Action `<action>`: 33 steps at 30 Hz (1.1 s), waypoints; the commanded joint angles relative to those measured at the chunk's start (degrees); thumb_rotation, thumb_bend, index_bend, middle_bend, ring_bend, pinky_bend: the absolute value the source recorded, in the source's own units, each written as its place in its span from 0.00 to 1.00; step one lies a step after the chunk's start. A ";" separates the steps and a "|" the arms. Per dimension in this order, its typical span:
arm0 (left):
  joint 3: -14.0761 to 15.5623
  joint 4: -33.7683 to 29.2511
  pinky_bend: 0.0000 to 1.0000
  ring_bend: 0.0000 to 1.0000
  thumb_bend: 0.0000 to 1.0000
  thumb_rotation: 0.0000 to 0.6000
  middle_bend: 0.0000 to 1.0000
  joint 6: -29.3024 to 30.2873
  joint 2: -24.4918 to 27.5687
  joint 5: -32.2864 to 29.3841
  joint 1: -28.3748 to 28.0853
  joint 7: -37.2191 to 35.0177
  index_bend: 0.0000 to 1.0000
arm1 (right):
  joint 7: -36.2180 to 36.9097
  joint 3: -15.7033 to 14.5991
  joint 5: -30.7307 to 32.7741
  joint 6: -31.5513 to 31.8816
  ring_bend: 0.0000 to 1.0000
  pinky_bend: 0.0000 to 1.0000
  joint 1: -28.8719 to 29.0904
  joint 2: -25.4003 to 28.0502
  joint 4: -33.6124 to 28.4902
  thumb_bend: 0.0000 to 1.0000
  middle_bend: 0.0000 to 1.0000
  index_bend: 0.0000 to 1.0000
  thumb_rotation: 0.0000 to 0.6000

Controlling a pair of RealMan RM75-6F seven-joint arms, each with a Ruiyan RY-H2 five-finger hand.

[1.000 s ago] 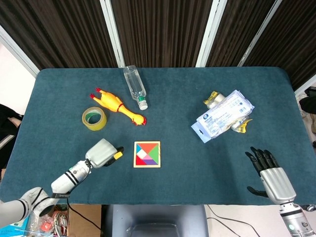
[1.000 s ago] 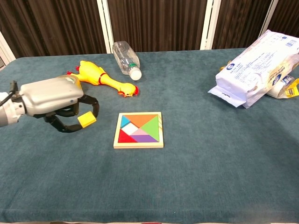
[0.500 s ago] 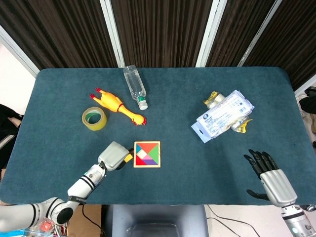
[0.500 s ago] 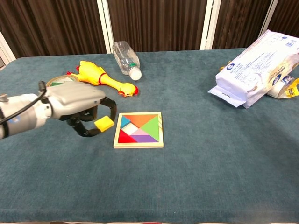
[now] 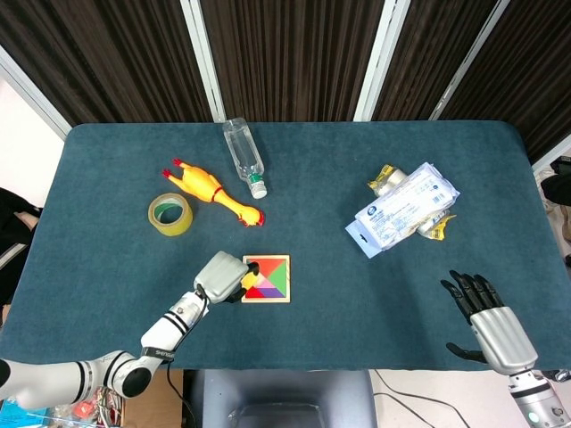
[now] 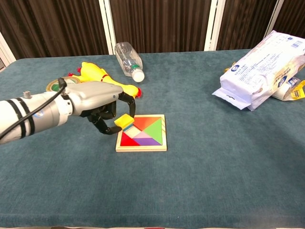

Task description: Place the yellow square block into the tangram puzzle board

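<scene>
The yellow square block [image 6: 125, 121] is pinched in my left hand [image 6: 95, 98] and hangs over the left edge of the tangram board [image 6: 143, 134], a wooden frame filled with coloured pieces. In the head view most of the block [image 5: 246, 277] shows between the left hand's fingers, over the board's edge. My right hand [image 5: 492, 323] rests open near the table's front right corner, fingers spread and empty; the chest view does not show it.
A rubber chicken [image 5: 212, 193], a roll of tape [image 5: 170, 214] and a lying clear bottle [image 5: 243, 154] sit behind the board on the left. A white packet [image 5: 403, 209] with snack wrappers lies at the right.
My left hand has carried the yellow block rightward, from well left of the board to over its left edge. The right hand has barely shifted.
</scene>
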 commanded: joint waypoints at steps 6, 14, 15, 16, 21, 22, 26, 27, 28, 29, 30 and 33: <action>-0.41 4.08 1.00 1.00 0.37 1.00 1.00 -0.42 -3.97 -0.88 -2.01 0.33 0.72 | 0.32 0.07 0.14 0.06 0.00 0.00 0.00 0.10 0.03 0.16 0.00 0.00 1.00; -1.25 7.00 1.00 1.00 0.37 1.00 1.00 0.09 -7.60 -3.89 -3.69 2.72 0.72 | 1.32 0.02 0.07 0.37 0.00 0.00 -0.06 0.49 0.19 0.16 0.00 0.00 1.00; -1.22 7.43 1.00 1.00 0.37 1.00 1.00 0.02 -7.98 -4.27 -3.85 2.99 0.72 | 1.48 0.02 0.03 0.48 0.00 0.00 -0.10 0.54 0.20 0.16 0.00 0.00 1.00; -1.18 7.81 1.00 1.00 0.37 1.00 1.00 -0.05 -8.30 -4.63 -3.97 3.20 0.72 | 1.64 0.01 -0.02 0.62 0.00 0.00 -0.14 0.61 0.22 0.16 0.00 0.00 1.00; -0.97 9.27 1.00 1.00 0.37 1.00 1.00 0.00 -9.29 -5.69 -4.48 4.10 0.72 | 2.49 0.00 -0.18 1.13 0.00 0.00 -0.29 0.86 0.48 0.16 0.00 0.00 1.00; -0.96 9.38 1.00 1.00 0.37 1.00 1.00 0.04 -9.37 -5.85 -4.53 4.18 0.72 | 2.58 0.01 -0.19 1.16 0.00 0.00 -0.29 0.88 0.52 0.16 0.00 0.00 1.00; -0.73 9.74 1.00 1.00 0.37 1.00 1.00 0.12 -9.61 -6.32 -4.80 4.75 0.71 | 2.95 -0.06 -0.35 1.29 0.00 0.00 -0.33 1.02 0.63 0.16 0.00 0.00 1.00; -0.66 9.80 1.00 1.00 0.37 1.00 1.00 0.15 -9.65 -6.41 -4.83 4.85 0.70 | 3.03 -0.07 -0.40 1.40 0.00 0.00 -0.37 1.05 0.65 0.16 0.00 0.00 1.00; -0.52 9.93 1.00 1.00 0.37 1.00 1.00 0.13 -9.66 -6.54 -4.88 5.06 0.70 | 3.16 -0.06 -0.42 1.54 0.00 0.00 -0.43 1.06 0.70 0.16 0.00 0.00 1.00; -0.43 10.01 1.00 1.00 0.37 1.00 1.00 0.13 -9.69 -6.63 -4.90 5.13 0.70 | 3.24 -0.05 -0.43 1.63 0.00 0.00 -0.46 1.09 0.72 0.16 0.00 0.00 1.00; -0.35 10.14 1.00 1.00 0.37 1.00 1.00 0.12 -9.76 -6.73 -4.90 5.16 0.69 | 3.28 -0.05 -0.45 1.69 0.00 0.00 -0.48 1.10 0.72 0.16 0.00 0.00 1.00; -0.11 10.66 1.00 1.00 0.37 1.00 1.00 0.06 -9.97 -6.87 -4.97 5.23 0.68 | 3.28 -0.08 -0.51 1.67 0.00 0.00 -0.49 1.11 0.75 0.16 0.00 0.00 1.00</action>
